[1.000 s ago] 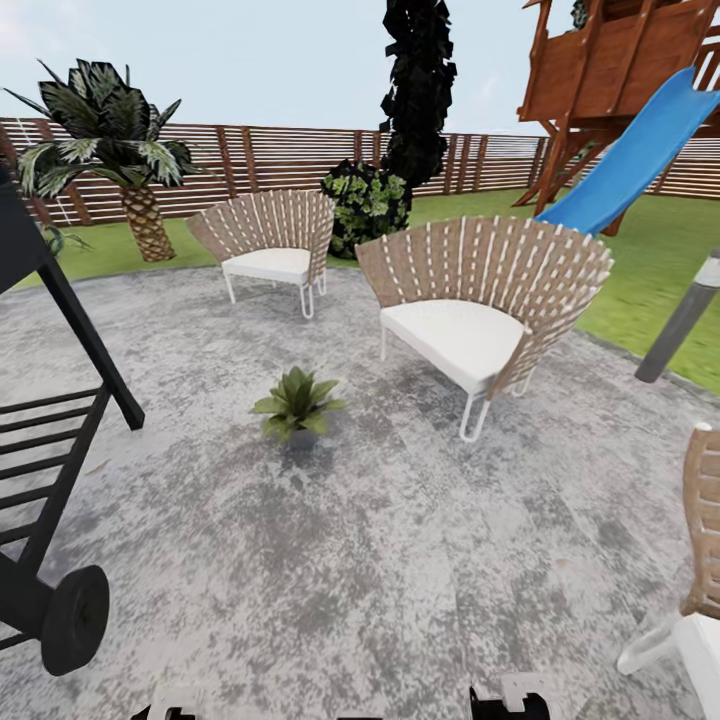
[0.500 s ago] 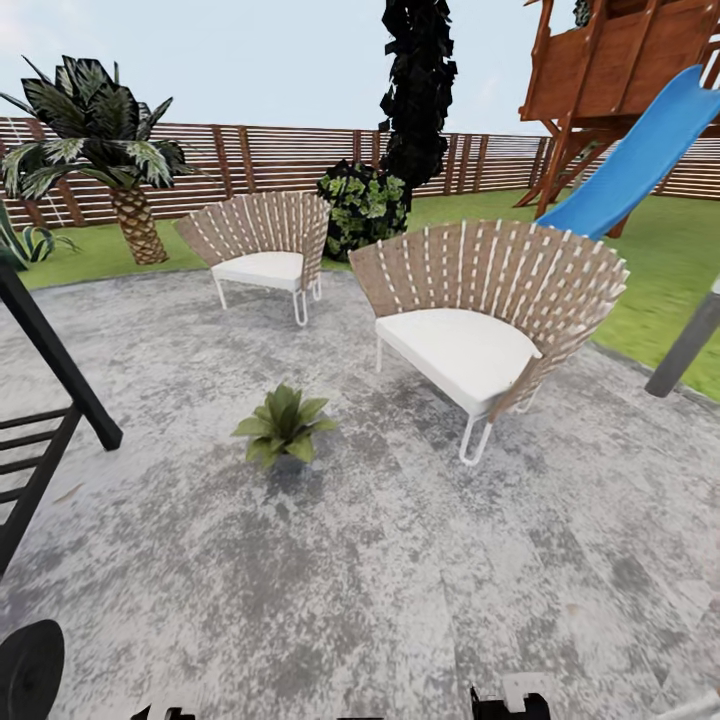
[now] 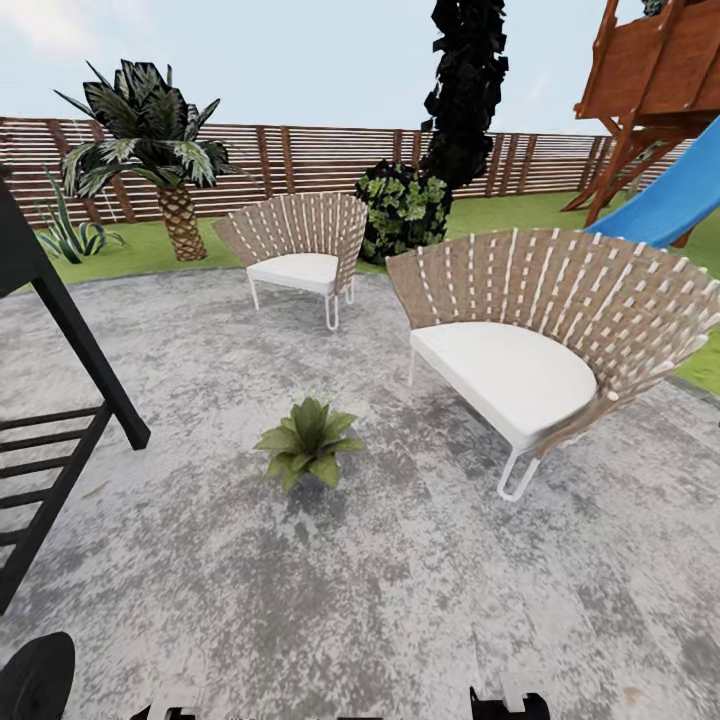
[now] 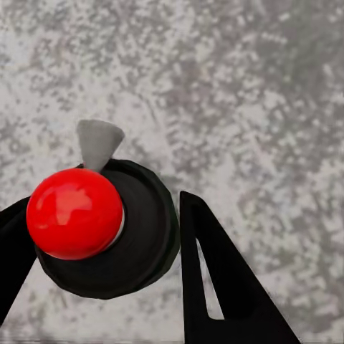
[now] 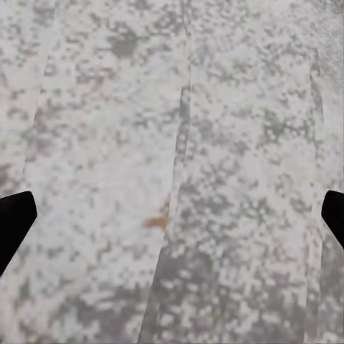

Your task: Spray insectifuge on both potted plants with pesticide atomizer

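Note:
One potted plant (image 3: 308,455), a low rosette of green leaves, stands on the grey stone patio (image 3: 400,610) of the garden, ahead of me and a little left of centre. In the left wrist view my left gripper (image 4: 104,208) is shut on the pesticide atomizer (image 4: 136,244). Seen from above, the atomizer is a dark round body with a red knob and a pale grey nozzle, and a black finger (image 4: 215,287) presses its side. My right gripper (image 5: 172,222) is open over bare paving, its fingertips at the frame's edges.
Two woven chairs with white cushions stand beyond the plant, one near right (image 3: 550,350) and one farther back (image 3: 300,250). A black grill frame (image 3: 60,400) with a wheel is at the left. Behind are a palm (image 3: 160,150), agave (image 3: 70,235), fence (image 3: 300,160) and blue slide (image 3: 670,200).
The whole head view has shifted: the camera has moved closer and turned left, so the chairs look larger and the scene sits further right. The plant itself stays in place.

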